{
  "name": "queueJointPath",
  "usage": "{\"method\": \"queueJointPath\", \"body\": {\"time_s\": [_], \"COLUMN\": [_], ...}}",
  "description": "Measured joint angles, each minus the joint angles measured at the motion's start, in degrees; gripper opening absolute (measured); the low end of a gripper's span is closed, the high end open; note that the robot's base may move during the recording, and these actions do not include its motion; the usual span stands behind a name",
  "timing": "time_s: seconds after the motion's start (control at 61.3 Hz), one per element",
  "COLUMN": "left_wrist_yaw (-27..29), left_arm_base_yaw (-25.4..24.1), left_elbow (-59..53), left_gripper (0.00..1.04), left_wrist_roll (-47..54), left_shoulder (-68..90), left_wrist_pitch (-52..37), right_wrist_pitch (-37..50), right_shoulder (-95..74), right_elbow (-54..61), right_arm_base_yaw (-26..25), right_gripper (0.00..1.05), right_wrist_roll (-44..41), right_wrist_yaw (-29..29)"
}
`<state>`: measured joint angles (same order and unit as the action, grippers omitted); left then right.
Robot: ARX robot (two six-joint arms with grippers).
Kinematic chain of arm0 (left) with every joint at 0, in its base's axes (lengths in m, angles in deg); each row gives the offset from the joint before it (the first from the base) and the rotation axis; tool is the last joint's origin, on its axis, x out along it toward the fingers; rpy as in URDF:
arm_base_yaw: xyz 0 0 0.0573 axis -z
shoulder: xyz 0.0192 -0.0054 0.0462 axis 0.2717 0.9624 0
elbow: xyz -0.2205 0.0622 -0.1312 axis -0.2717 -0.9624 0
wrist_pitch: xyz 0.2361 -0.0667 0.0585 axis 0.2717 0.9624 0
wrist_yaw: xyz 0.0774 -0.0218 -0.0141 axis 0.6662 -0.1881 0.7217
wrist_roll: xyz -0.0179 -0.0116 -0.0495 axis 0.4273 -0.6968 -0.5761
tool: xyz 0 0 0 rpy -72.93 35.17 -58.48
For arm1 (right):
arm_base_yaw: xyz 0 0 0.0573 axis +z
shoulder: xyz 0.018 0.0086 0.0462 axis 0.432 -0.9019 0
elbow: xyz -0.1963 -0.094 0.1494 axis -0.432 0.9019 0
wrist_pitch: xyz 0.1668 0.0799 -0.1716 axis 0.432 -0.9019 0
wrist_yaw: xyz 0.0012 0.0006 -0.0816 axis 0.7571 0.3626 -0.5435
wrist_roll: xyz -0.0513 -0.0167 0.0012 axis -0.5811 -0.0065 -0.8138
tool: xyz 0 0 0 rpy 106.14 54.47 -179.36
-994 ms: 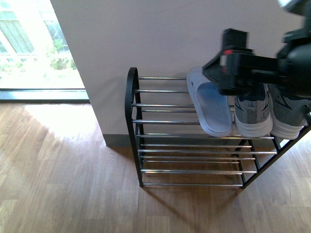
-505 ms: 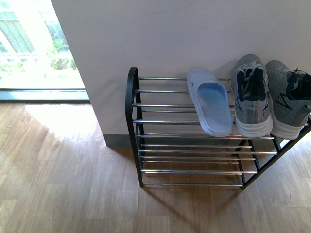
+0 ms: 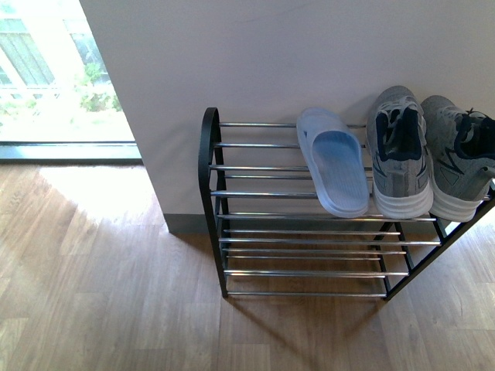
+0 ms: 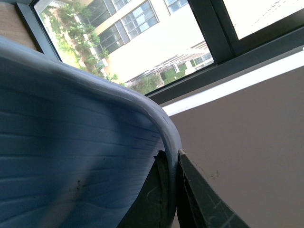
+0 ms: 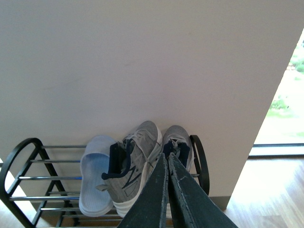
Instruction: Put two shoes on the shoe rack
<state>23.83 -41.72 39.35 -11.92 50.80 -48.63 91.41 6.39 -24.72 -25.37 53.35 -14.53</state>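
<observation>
The black shoe rack (image 3: 207, 154) stands against the wall. On its top tier lie a pale blue slipper (image 3: 336, 166) and, to its right, two grey sneakers (image 3: 398, 151) (image 3: 456, 158). Neither gripper shows in the front view. In the left wrist view my left gripper (image 4: 175, 159) is shut on the rim of a second blue slipper (image 4: 71, 142), which fills most of that picture. My right gripper (image 5: 167, 159) is shut on nothing, up in the air before the rack (image 5: 19, 152), in line with the sneakers (image 5: 135, 156).
A white wall (image 3: 271, 54) runs behind the rack. A bright window (image 3: 46, 77) reaches down to the wooden floor (image 3: 100, 294) on the left. The rack's top rods (image 3: 255, 145) left of the slipper are bare, as are the lower tiers.
Earlier a black arm hung over the sneakers at the upper right of the front view; it has since left that view. The shoes on the rack lie as before.
</observation>
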Motion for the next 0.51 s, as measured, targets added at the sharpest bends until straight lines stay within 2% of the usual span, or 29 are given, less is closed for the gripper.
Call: {"method": "queueJointPath", "body": {"time_s": [0.163, 0.505], "left_wrist_yaw": [0.0, 0.0], "left_arm_base_yaw": [0.0, 0.0], "left_elbow": [0.0, 0.0], "left_gripper": [0.02, 0.02], "left_wrist_roll": [0.0, 0.0], "left_shoulder": [0.0, 0.0], "left_wrist_pitch": [0.0, 0.0], "right_wrist_pitch": [0.2, -6.9], "right_shoulder": [2.4, 9.9], "right_elbow": [1.5, 1.5], "right_arm_base_yaw": [0.0, -0.1], "right_gripper": [0.02, 0.02], "right_wrist_roll": [0.0, 0.0], "right_wrist_yaw": [0.2, 0.3]}}
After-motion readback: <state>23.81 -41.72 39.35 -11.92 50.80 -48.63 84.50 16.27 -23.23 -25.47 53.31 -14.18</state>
